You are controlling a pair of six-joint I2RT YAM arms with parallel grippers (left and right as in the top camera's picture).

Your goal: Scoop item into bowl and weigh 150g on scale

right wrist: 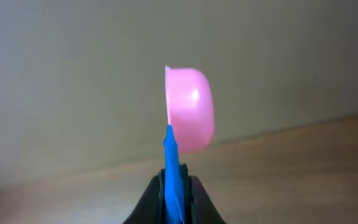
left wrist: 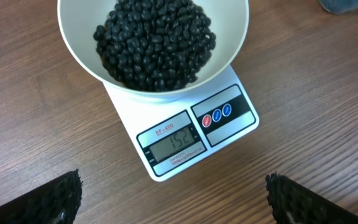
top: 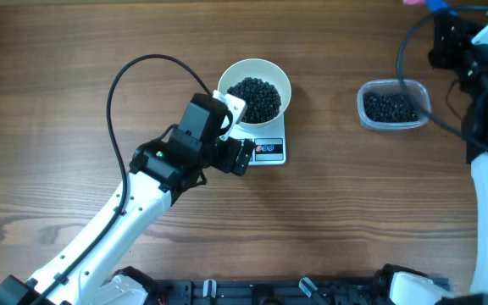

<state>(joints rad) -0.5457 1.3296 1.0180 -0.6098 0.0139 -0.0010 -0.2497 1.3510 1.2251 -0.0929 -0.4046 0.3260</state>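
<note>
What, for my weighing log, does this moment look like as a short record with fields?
bowl: round white bowl standing on small white rectangular kitchen scale
contents: heap of small black beans
display: grey digital display appears to read 152
left gripper: open, empty, hovering by the scale's display edge
right gripper: shut on the blue handle of pink plastic scoop, raised off the table
tub: clear plastic tub on wooden table, right arm's side, holding more black beans
</note>
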